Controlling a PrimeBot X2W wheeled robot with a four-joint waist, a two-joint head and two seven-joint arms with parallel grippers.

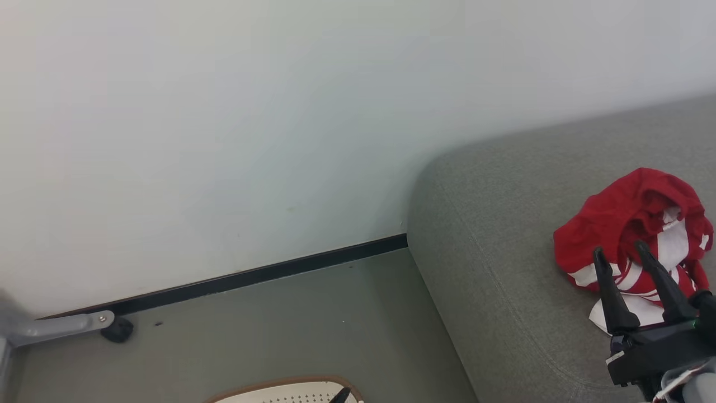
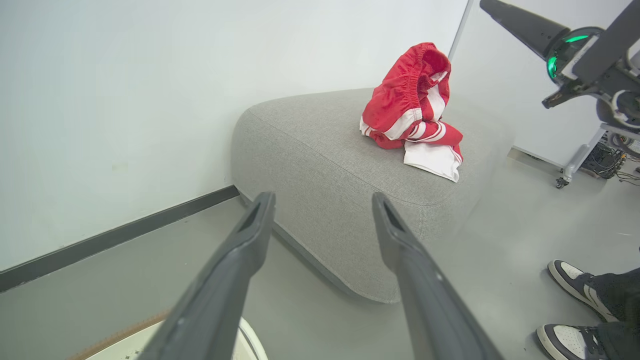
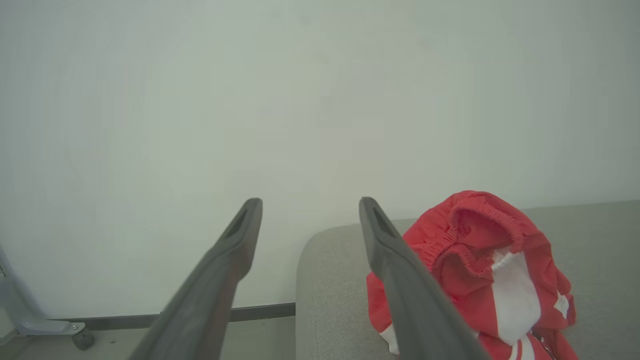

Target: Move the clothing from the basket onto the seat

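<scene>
clothing [image 1: 626,224] lies heaped on the seat [image 1: 492,252] near the right fingers [image 1: 611,296], which stand apart.

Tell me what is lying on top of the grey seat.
A crumpled heap of red clothing with white stripes lies on the seat, near its rounded corner. The fabric folded underneath the heap is covered.

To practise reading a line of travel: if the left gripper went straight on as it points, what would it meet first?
Probably the seat, near its rounded corner, though depth is unclear; the clothing lies further back, off that line.
</scene>
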